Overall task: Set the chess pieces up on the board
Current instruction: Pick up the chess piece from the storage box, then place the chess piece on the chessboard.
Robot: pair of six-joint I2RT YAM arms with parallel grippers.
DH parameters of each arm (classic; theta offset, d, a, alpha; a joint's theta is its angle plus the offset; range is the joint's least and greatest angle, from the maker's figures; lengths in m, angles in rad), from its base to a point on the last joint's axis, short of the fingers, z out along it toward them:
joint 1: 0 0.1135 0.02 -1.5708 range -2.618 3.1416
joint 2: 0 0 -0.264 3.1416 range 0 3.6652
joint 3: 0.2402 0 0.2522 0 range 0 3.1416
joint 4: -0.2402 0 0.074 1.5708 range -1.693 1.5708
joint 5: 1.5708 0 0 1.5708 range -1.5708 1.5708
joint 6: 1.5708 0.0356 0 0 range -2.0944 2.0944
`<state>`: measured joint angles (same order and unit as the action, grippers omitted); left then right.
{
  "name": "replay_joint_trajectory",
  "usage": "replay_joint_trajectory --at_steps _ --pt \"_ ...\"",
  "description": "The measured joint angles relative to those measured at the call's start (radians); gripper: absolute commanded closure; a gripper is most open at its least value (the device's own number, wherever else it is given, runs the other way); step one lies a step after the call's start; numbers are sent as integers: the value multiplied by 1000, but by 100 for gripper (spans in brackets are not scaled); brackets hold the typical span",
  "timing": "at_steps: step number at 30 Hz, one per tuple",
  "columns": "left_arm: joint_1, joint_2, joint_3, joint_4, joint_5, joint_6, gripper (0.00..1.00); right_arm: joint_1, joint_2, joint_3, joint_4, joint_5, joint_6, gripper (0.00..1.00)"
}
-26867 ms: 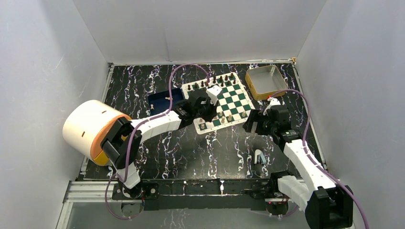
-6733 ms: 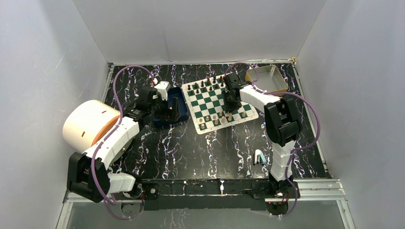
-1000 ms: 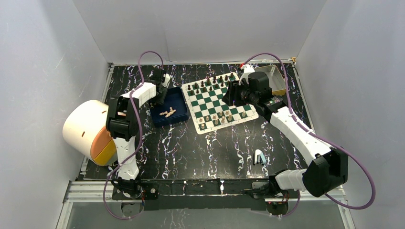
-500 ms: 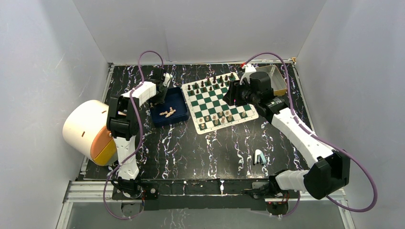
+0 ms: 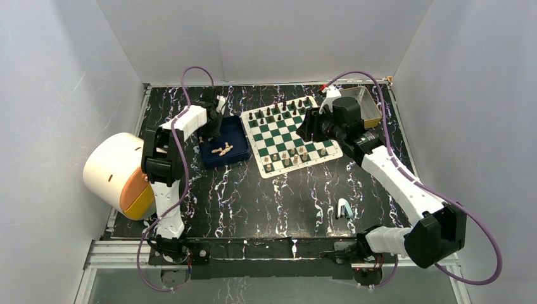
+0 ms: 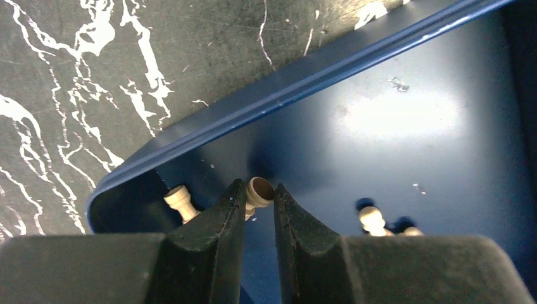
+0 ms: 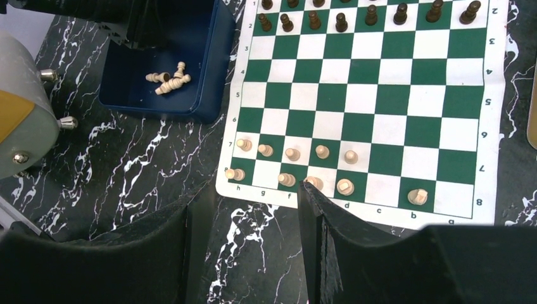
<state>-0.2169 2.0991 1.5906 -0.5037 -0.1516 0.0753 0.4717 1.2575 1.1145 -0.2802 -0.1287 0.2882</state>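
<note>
My left gripper (image 6: 258,187) reaches into the blue tray (image 6: 392,114), shut on a cream chess piece (image 6: 261,192) pinched between its fingertips. More cream pieces (image 6: 179,199) lie loose on the tray floor beside it. From above, the left gripper (image 5: 211,132) is at the tray's far left corner. The green and white board (image 5: 286,134) holds dark pieces (image 7: 342,22) on its far rows and cream pieces (image 7: 322,151) on its near rows. My right gripper (image 7: 253,190) hangs open and empty above the board's right side.
A yellow-rimmed tin (image 5: 367,104) sits right of the board. A cream and orange cylinder (image 5: 117,171) lies at the table's left edge. A small light-blue object (image 5: 343,208) rests on the black marbled table, near right. Loose cream pieces (image 5: 222,150) lie in the tray (image 5: 237,130).
The left jaws have closed in on the cream piece in the tray. The right arm has risen and shifted above the board, its jaws now partly closed.
</note>
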Motion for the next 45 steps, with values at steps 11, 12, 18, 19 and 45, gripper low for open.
replay_joint_trajectory --at_steps 11,12,18,19,45 --pt "0 -82 3 -11 211 -198 94 0 -28 -57 55 -13 3 39" --pt "0 -103 -3 0 247 -222 94 0 -32 -71 74 -22 2 39" --pt "0 -285 -111 130 442 -393 96 1 -16 -103 195 -126 3 40" --pt "0 -318 -145 171 474 -430 96 1 -9 -103 230 -147 14 40" --pt "0 -742 -735 1185 727 -1597 96 246 285 -413 1491 -188 -710 52"
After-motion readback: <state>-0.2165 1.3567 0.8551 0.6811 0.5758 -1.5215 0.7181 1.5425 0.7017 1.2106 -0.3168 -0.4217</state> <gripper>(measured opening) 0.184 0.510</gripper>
